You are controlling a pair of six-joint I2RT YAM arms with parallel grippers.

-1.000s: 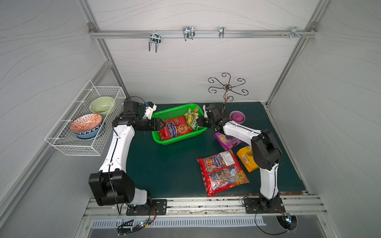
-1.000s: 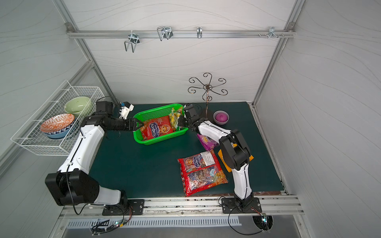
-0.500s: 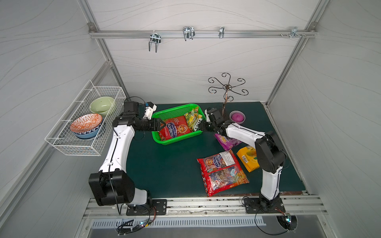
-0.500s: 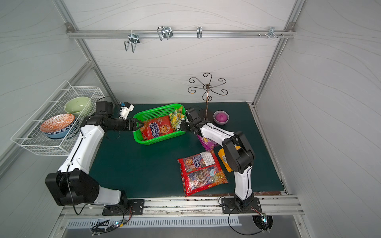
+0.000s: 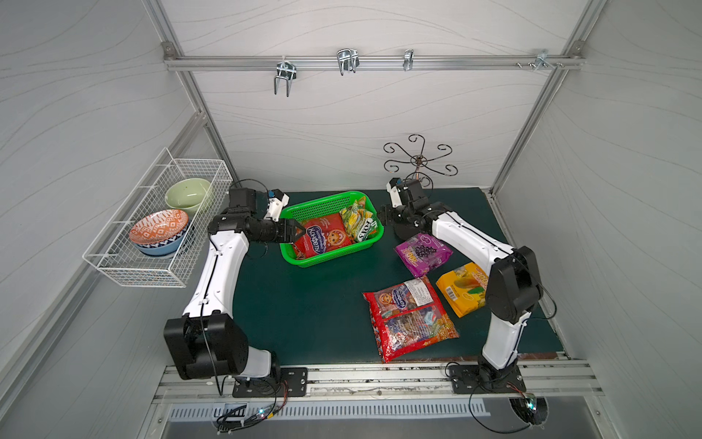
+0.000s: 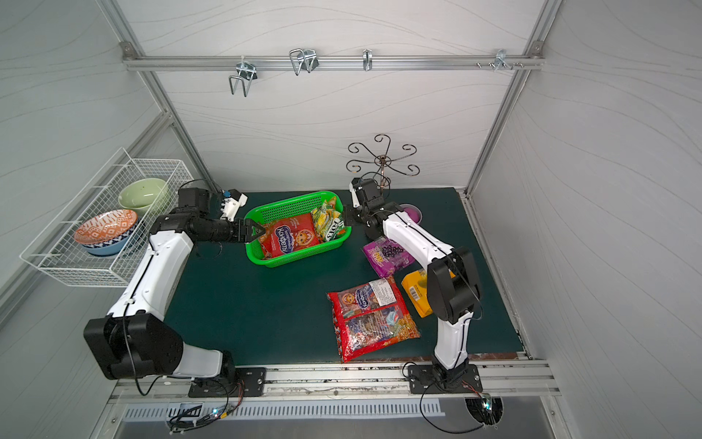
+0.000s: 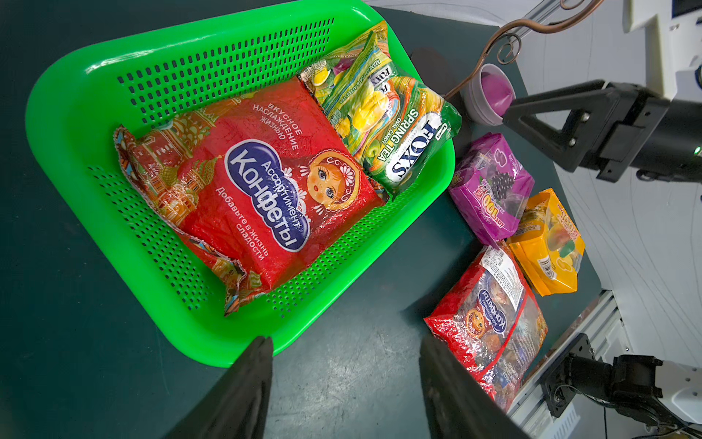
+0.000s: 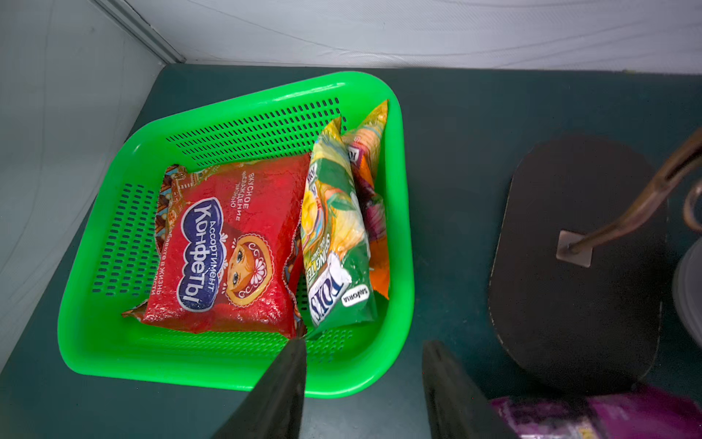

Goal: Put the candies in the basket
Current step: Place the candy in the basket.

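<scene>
Right wrist view first, Sam. Is the right gripper [image 8: 364, 344] holding a bag?

Sam: No. Its jaws stand apart with nothing between them. It hangs by the rim of the basket [image 8: 171, 361], at the end where the green bag [image 8: 334, 247] lies.

Mia: And the left gripper [image 7: 345, 342]?

Sam: Spread apart too, and empty. It sits by the rim at the other end. I think both are there because that is where bags get dropped in.

Mia: What is the basket like?

Sam: Bright green plastic, hard and shiny, with rows of little holes in its walls and round corners. It stands near the back edge of the worktop [image 5: 311, 311]. Inside, a red bag [image 8: 228, 247] lies flat. The green bag leans on its side, with an orange bag [image 8: 370, 152] tucked between it and the wall.

Mia: Are all the candies in?

Sam: No, three are out. In a top view the purple bag [image 5: 423, 254] and the yellow bag [image 5: 461, 287] lie near the right edge, and a big red bag [image 5: 408, 319] lies near the front edge, a little right of the middle. They look crinkly and shiny, so I guess they could slip when pinched. The purple bag is nearest the right gripper, so it looks like the next pick.
</scene>
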